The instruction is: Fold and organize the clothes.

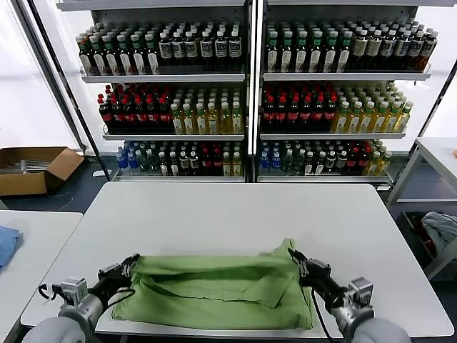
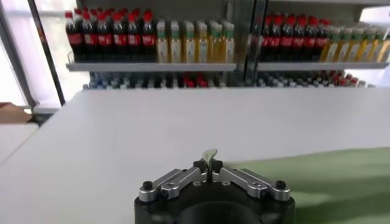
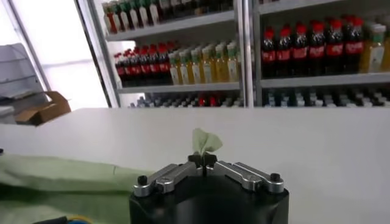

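Shirt lay with its long axis crosswise on the desk, left gripper and right gripper each with jaws clamped on one end.

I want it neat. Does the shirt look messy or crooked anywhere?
Yes. The shirt lies rumpled on the table, its right corner pulled up higher. The left gripper and right gripper each pinch a corner.

Bare table beyond shirt, bottle shelves well behind
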`<state>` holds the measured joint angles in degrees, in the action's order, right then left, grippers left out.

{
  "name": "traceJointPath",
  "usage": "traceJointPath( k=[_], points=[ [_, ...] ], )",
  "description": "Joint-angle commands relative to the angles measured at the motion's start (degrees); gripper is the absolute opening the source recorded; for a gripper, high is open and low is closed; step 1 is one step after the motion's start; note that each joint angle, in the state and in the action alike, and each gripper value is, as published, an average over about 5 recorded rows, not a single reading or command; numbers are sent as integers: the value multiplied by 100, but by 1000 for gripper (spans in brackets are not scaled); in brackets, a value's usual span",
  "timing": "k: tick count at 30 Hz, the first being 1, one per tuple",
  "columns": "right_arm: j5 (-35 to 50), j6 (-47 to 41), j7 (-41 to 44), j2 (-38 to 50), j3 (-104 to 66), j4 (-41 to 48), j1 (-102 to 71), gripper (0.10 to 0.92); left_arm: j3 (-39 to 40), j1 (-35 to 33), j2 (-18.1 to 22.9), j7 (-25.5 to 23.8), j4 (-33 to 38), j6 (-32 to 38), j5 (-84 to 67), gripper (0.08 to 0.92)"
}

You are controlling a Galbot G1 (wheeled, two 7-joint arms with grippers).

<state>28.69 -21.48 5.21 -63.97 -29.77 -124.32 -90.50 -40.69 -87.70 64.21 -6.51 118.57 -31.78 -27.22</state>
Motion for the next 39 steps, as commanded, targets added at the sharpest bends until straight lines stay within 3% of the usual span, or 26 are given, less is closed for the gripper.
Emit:
traceJointPath(
  k=[1, 5, 13, 24, 28, 31, 39],
  points=[
    [-249, 310, -23, -191, -369, -342, -877, 157, -280, -807, 147, -123, 420, -86, 453, 93],
    [53, 467, -10, -128, -715, -239, -598, 267, -520, -797, 101, -68, 547, -117, 441, 126],
    [840, 1138, -29, -48, -1459, 152, -196, 483, -858, -732, 28, 190, 702, 238, 214, 352],
    [918, 1481, 61, -125, -1953, 288, -575, 789, 150, -783, 930, 618, 285, 463, 855, 664],
    [913, 1586, 105, -127, -2010, 270, -703, 820, 443, -648, 1079, 853, 129, 287, 1170, 776],
    [913, 1610, 106, -134, -2029, 233, -733, 822, 563, -616, 1120, 941, 80, 198, 1228, 815],
    [989, 1678, 169, -145, -2038, 162, -721, 823, 602, -859, 1242, 807, 185, 151, 1279, 796]
  ],
)
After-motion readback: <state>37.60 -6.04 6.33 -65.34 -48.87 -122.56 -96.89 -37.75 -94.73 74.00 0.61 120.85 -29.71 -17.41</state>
